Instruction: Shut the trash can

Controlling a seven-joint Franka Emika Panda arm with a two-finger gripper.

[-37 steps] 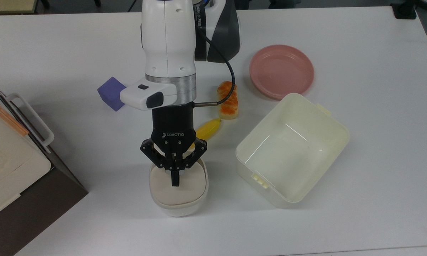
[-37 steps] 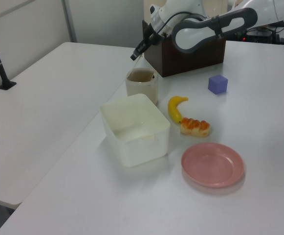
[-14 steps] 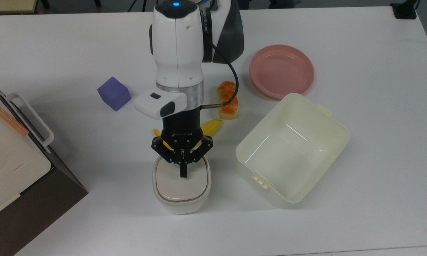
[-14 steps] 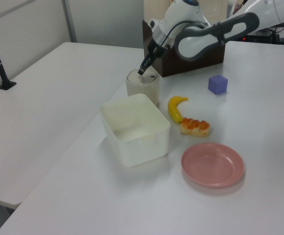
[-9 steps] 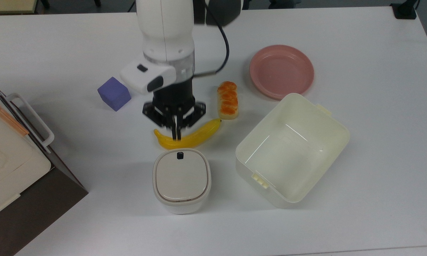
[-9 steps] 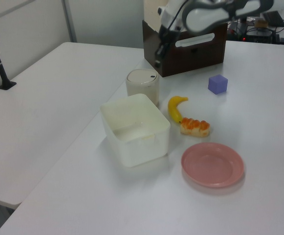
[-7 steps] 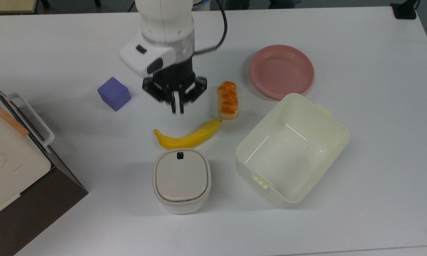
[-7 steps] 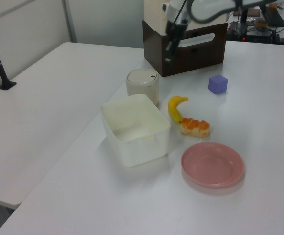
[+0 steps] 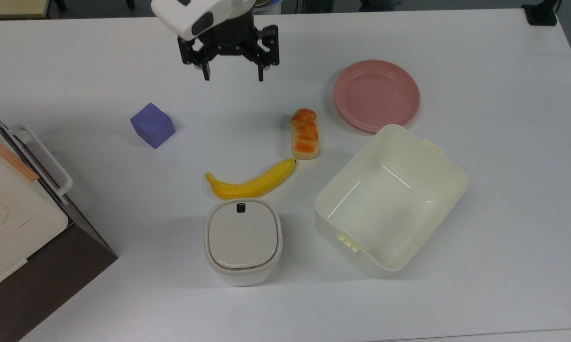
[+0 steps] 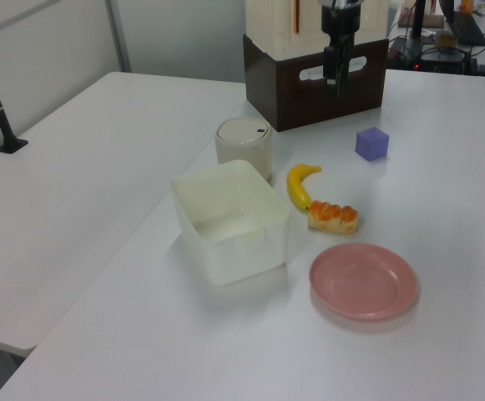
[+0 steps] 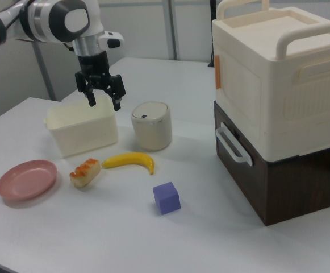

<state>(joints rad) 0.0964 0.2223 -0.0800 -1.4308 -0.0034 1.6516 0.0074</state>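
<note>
Two fingers of my pincer (image 9: 231,76) are spread wide, gripping nothing. The trash can (image 9: 242,241) sits well below it, lid down, banana (image 9: 252,183) between.

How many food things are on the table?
2. The banana lies just beyond the trash can in the top view; the orange-topped bread sits by the banana's tip, near the pink plate.

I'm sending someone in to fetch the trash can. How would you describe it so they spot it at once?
On the white table, find the big open cream tub. At the top view's left of it stands the trash can, by the banana. Its flat beige lid, closed, carries a small black button.
</note>
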